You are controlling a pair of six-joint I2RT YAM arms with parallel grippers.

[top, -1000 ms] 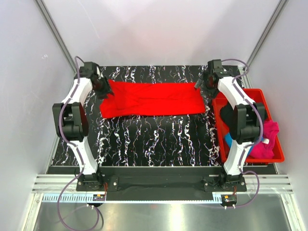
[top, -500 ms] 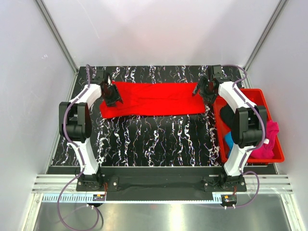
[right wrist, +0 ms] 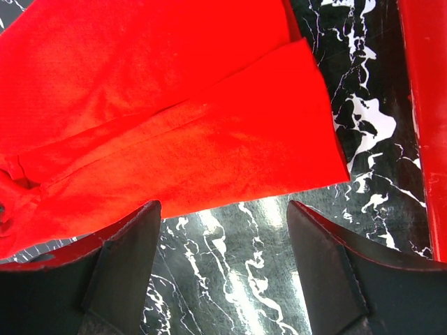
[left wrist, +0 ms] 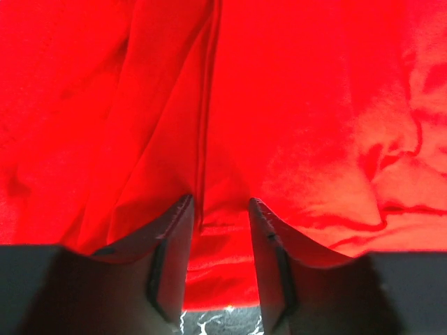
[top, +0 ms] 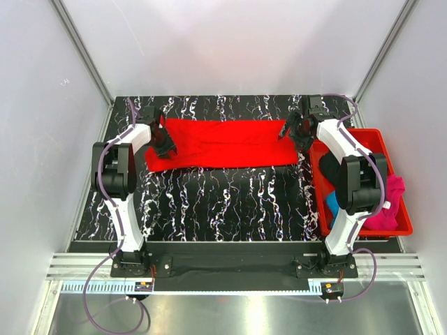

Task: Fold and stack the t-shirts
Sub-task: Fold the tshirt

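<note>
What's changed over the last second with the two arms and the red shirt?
The left gripper edged slightly inward and nearer over the left end of the red shirt, jaws apart. The right gripper drew slightly nearer at the right end, jaws wide. The shirt and bin stayed put.

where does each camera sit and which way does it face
Top camera: above and behind the arms, looking down on the table, red t-shirt and red bin; both whole arms show.
Left wrist: on the left gripper, looking down at the shirt's left end; its two fingers frame a fold.
Right wrist: on the right gripper, looking down at the shirt's right edge; its open fingers show.
Shared: all three see the shirt; top and right wrist also see the bin.
</note>
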